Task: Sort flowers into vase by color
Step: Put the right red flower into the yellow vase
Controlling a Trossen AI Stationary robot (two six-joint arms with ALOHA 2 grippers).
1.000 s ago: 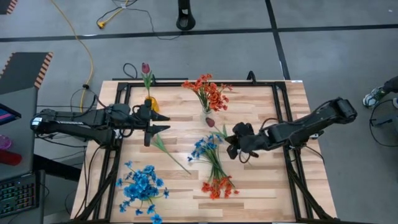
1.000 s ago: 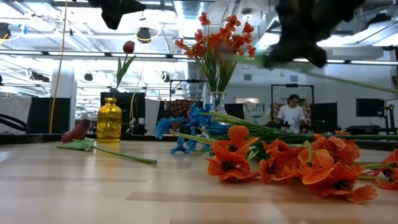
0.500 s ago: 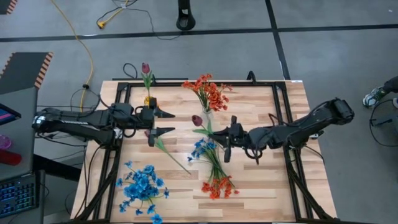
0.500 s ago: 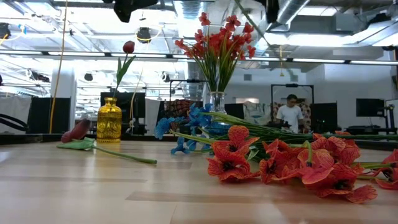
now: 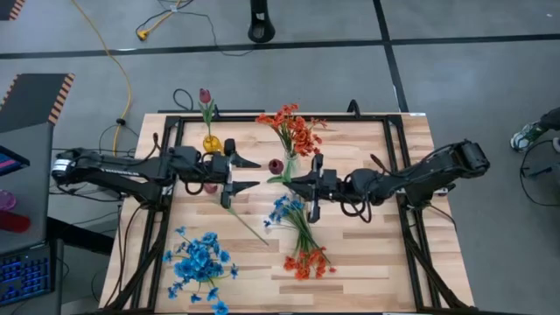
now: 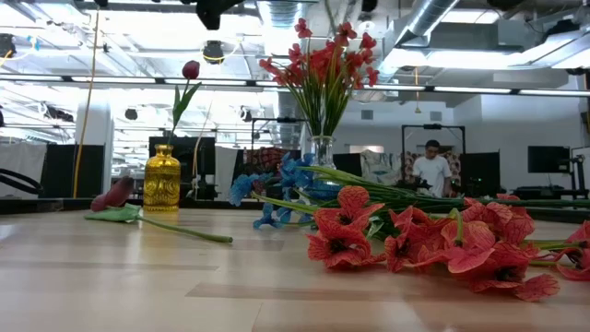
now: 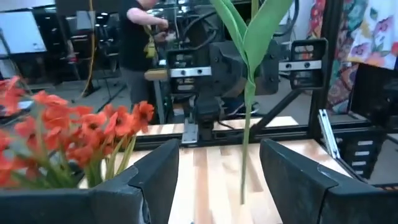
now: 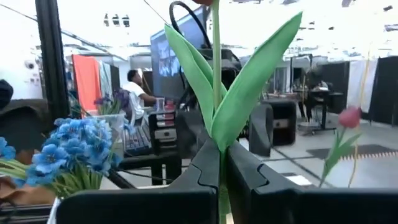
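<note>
Ahead of left fingers, tulip, right-held

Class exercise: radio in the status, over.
Right gripper shut on maroon tulip's green stem. Left gripper open, facing it mid-table. Tulip between them.

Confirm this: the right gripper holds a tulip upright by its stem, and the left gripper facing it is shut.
Not quite. The left gripper is open, its fingers spread either side of the stem in the left wrist view. The right gripper does hold the tulip upright by its stem.
</note>
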